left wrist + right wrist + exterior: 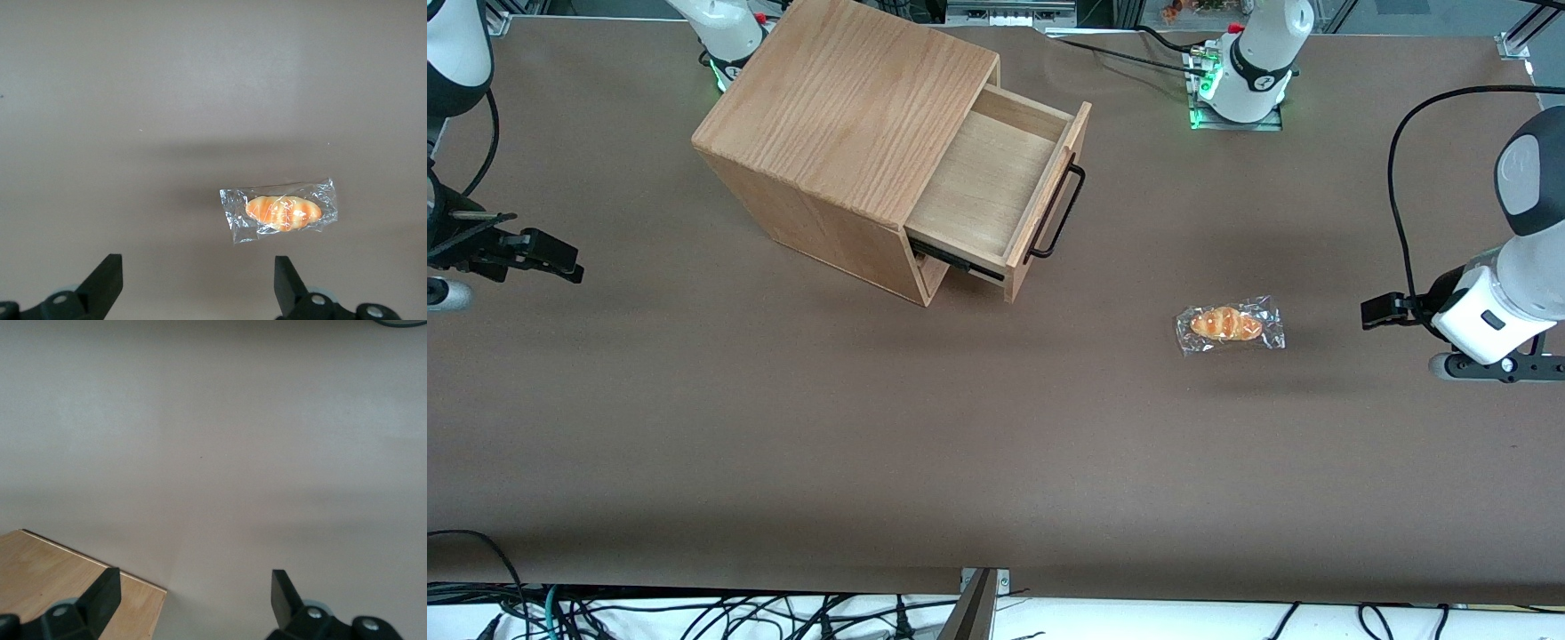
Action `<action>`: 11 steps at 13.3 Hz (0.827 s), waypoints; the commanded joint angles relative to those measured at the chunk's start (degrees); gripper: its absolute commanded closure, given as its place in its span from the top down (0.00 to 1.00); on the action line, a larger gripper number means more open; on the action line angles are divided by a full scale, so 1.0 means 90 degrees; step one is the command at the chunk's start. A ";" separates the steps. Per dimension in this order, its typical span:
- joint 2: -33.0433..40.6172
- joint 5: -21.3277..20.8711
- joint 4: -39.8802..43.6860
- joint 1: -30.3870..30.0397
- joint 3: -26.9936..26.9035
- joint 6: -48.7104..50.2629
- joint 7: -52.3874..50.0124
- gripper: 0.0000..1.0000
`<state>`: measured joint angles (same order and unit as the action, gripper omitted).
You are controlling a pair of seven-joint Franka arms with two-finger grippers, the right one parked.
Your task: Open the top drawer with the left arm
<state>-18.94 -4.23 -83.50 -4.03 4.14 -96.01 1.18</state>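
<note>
Top drawer (996, 191) pulled well out of cabinet (845, 133); gripper (199, 287) w/ fingers (107, 277) spread, empty, hovers near wrapped bun (283, 212) — risk: low sweep could knock it.

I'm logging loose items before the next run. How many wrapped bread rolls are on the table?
1. The wrapped bread roll lies on the brown table, nearer the front camera than the open top drawer, toward the working arm's end. The left gripper hangs open above it. None shows in the drawer.
</note>
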 commanded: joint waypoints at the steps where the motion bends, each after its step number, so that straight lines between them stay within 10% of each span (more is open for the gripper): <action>1: 0.0141 0.0341 -0.0068 0.0077 -0.0321 -0.0055 0.0503 1.00; 11: 0.0181 0.0372 0.0039 0.0077 -0.0303 0.0248 0.0455 1.00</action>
<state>-17.92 -2.16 -83.50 -3.75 1.64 -95.23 4.28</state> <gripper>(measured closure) 0.000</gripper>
